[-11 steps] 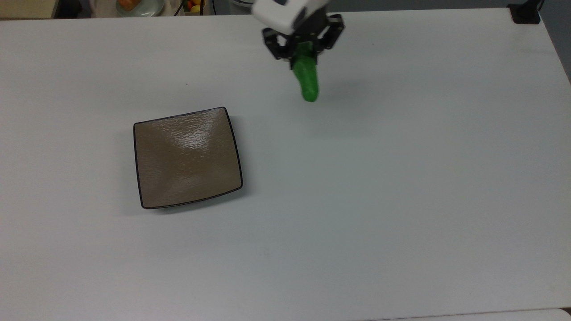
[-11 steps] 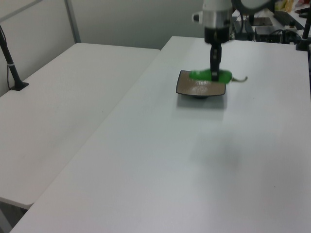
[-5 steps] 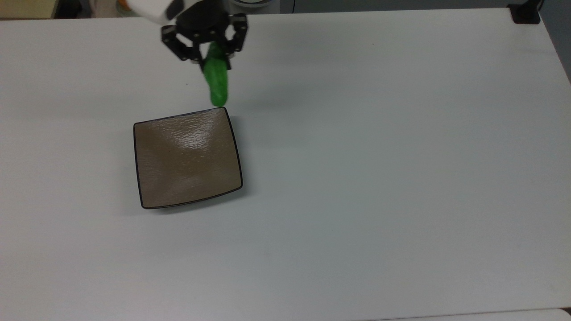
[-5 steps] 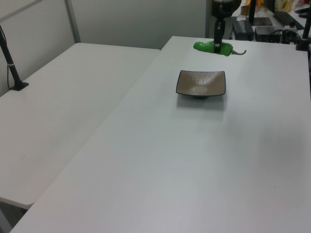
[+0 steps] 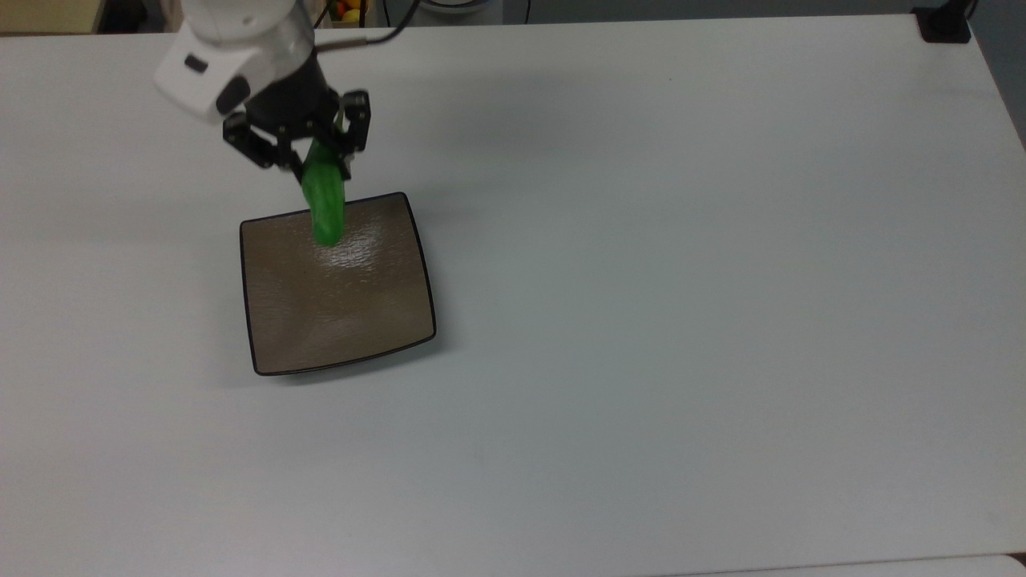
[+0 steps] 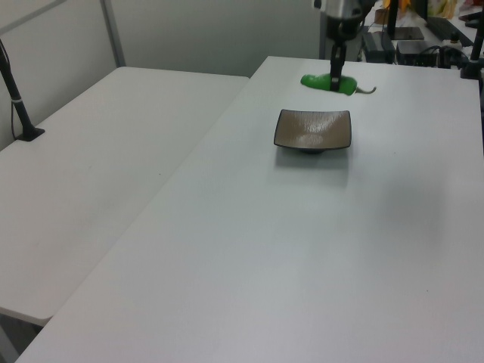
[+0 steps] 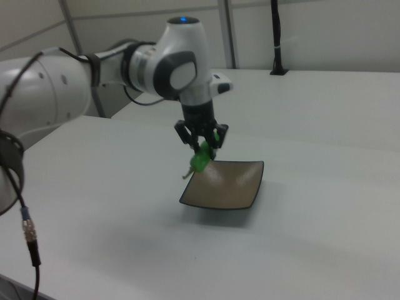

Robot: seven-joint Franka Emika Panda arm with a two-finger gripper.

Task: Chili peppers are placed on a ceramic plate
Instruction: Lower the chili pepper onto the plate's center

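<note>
My gripper point(image 5: 309, 160) point(image 6: 333, 79) point(image 7: 201, 148) is shut on the green chili pepper point(image 5: 325, 199) point(image 6: 325, 82) point(image 7: 200, 160) and holds it in the air. In the top view the pepper's free end hangs over the upper edge of the square brown ceramic plate point(image 5: 353, 304). Its thin stem sticks out to the left view's right and hangs down in the right view. The plate point(image 6: 299, 128) point(image 7: 231, 187) rests flat on the white table with nothing lying on it.
The white table point(image 5: 681, 280) stretches wide to the top view's right. A second white table point(image 6: 98, 166) stands at the left view's left. A black post base point(image 5: 944, 24) sits at the top view's far right corner. Clutter lies beyond the table's far edge.
The gripper has carried the pepper toward the top view's left and a little down, from right of the plate to over its upper edge. The plate has not moved.
</note>
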